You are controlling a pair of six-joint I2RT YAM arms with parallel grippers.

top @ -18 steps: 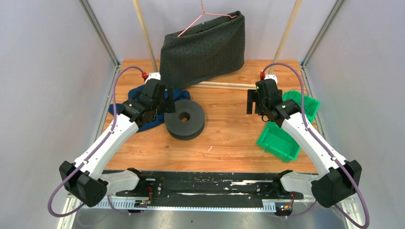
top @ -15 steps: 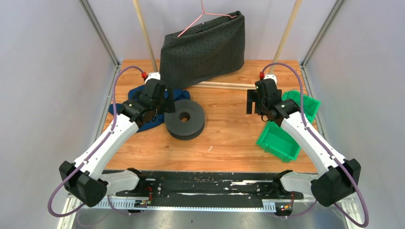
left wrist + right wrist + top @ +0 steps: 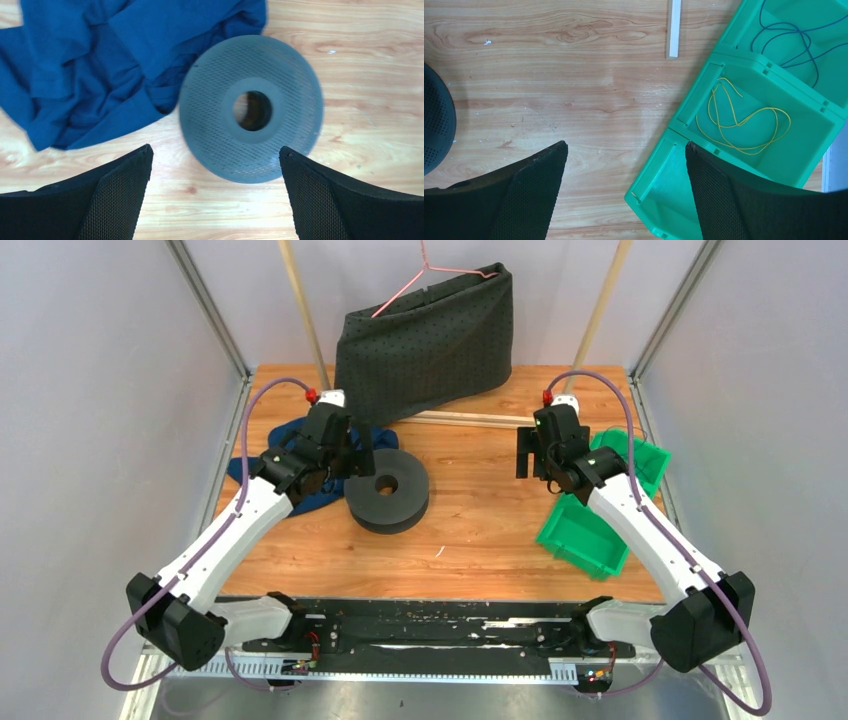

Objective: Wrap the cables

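Right tool (image 3: 625, 147) hangs over bare tabletop (image 3: 574, 75), fingers spread wide, nothing between them. The yellow wire (image 3: 744, 122) sits in loose loops on the floor of a green bin (image 3: 809, 160), off to that tool's right and a touch ahead, well apart from the fingertips. The loops run longways along the bin, slantwise to the tool's opening. Over on the other side, the left tool (image 3: 215, 149) is released too, poised above the dark spool (image 3: 250, 107), which lies flat just beside a blue cloth (image 3: 100, 65). I'd say the right arm is plainly the nearer one: it needs to swing right before dipping in.
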